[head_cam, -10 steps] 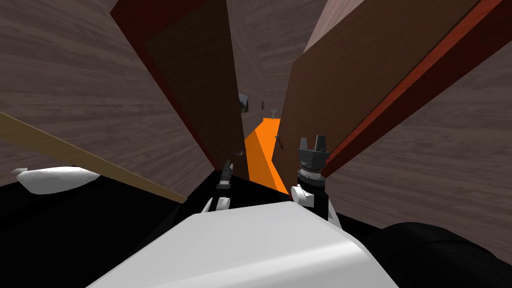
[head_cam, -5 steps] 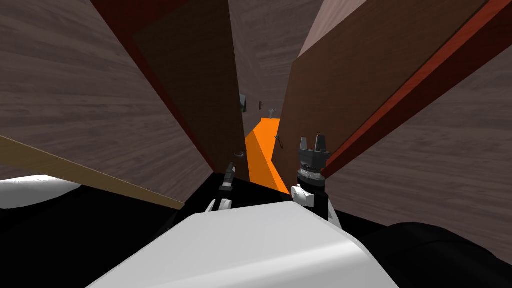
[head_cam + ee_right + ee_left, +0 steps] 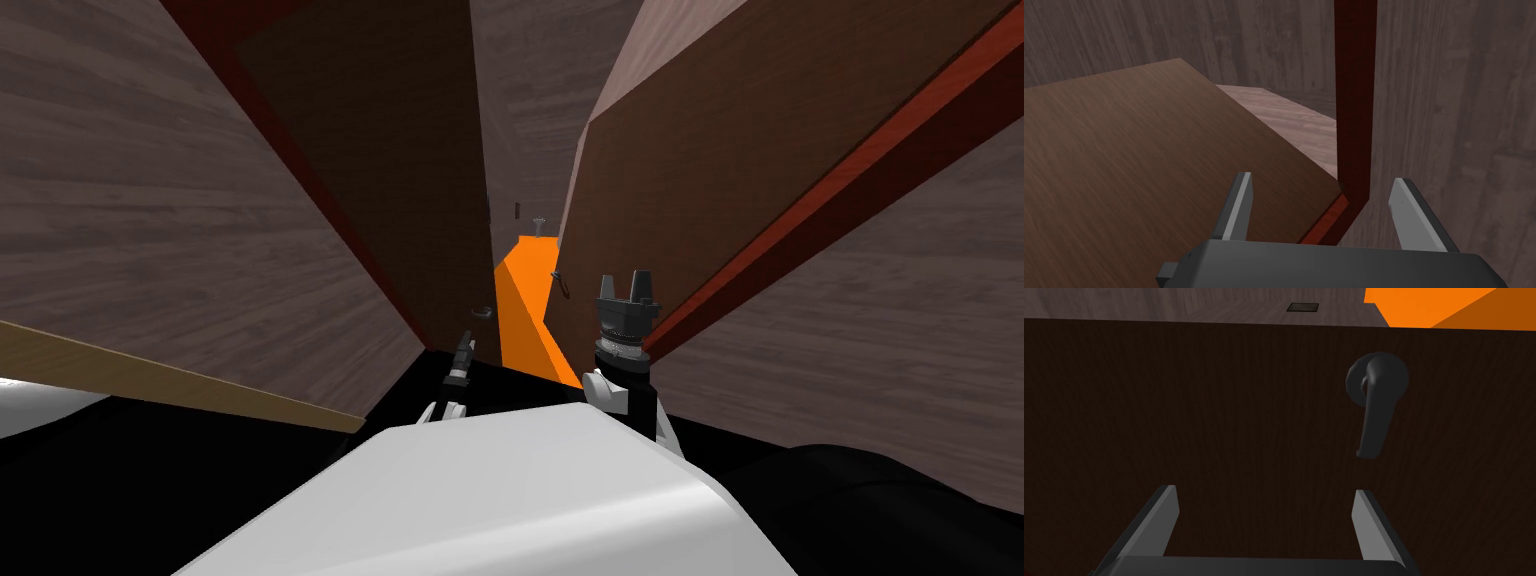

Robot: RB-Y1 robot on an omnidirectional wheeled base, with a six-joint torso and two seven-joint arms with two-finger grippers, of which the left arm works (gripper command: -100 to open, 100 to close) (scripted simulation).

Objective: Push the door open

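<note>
My left gripper (image 3: 1264, 490): fingers apart, dark door (image 3: 1224, 413) flat ahead. Its lever handle (image 3: 1376, 408) sits just beyond one fingertip. My right gripper (image 3: 1322, 177): fingers apart too.

The left door (image 3: 1224, 413) is very dark brown with a fine straight grain, and its lever handle (image 3: 1376, 403) is plain charcoal. The right door (image 3: 1124, 165) is a warmer mid-brown with slanting grain. The door frame (image 3: 1354, 100) is deep red, brighter red at its lower corner. The walls (image 3: 150, 200) are grey-brown with a streaked plank pattern. The orange surface (image 3: 520, 300) between the doors is unpatterned, with one face darker. The strip (image 3: 150, 375) under the left-hand wall is plain tan. The left gripper (image 3: 1264, 493) and right gripper (image 3: 1324, 177) have light grey fingers on dark grey bodies.
</note>
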